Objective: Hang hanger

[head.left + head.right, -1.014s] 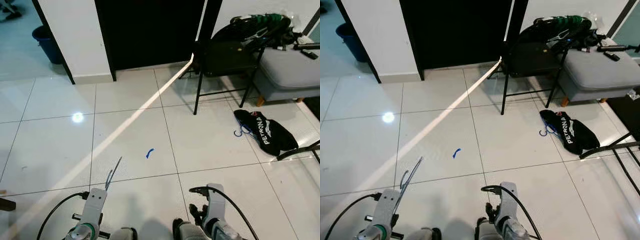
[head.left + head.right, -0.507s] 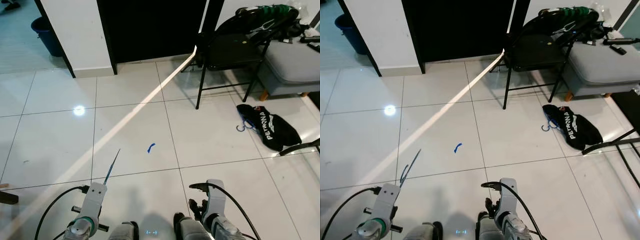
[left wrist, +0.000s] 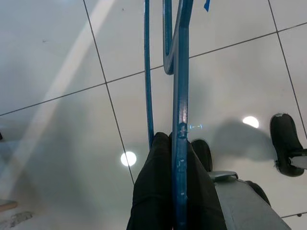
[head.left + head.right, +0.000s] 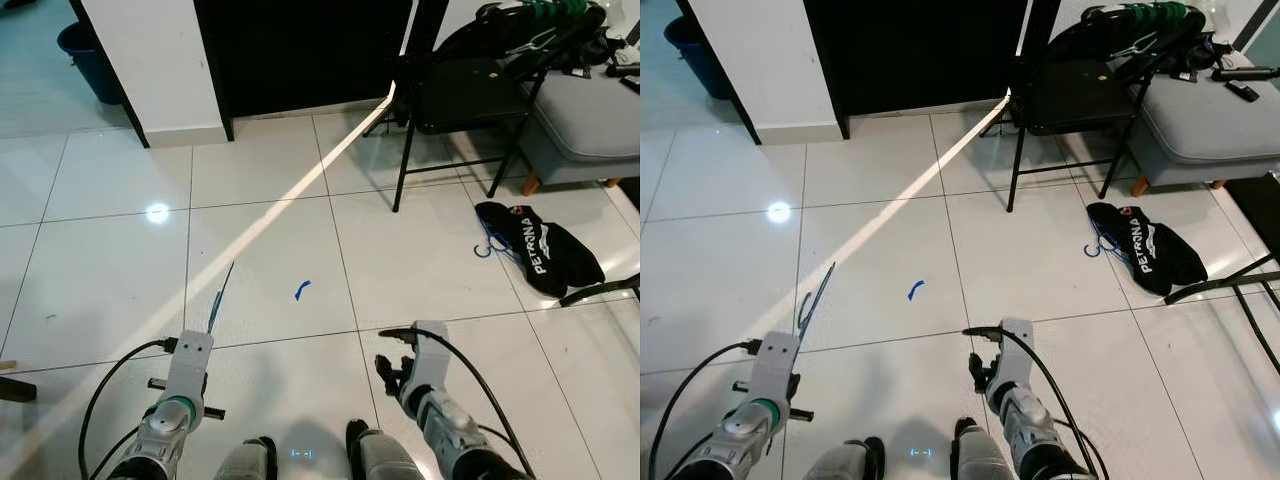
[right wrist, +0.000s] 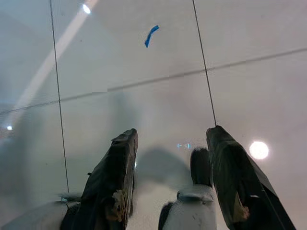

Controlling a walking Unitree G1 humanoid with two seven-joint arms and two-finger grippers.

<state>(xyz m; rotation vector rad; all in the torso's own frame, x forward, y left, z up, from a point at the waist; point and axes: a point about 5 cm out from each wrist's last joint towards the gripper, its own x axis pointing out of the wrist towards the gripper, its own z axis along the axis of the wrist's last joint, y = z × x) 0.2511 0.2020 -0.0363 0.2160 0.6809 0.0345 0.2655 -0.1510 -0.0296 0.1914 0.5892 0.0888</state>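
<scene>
My left gripper (image 3: 172, 143) is shut on a thin blue hanger (image 3: 180, 72), which sticks forward over the white floor tiles as a blue hanger (image 4: 219, 297) ahead of the left arm. My right gripper (image 5: 170, 136) is open and holds nothing, its fingers (image 5: 117, 163) spread above the tiles. It hangs low at the bottom of the eye views as the right gripper (image 4: 395, 375). A second blue hanger hook (image 4: 487, 246) peeks from a black garment (image 4: 540, 262) on the floor to the right.
A black folding chair (image 4: 455, 95) piled with clothes stands ahead right, beside a grey sofa (image 4: 585, 125). A dark doorway (image 4: 300, 50) lies straight ahead, a blue bin (image 4: 82, 55) far left. A scrap of blue tape (image 4: 301, 290) lies on the floor. My feet (image 4: 365, 455) show below.
The view has shifted as I tilted slightly. The left arm has lifted a little with the hanger still held; the right arm has risen and turned.
</scene>
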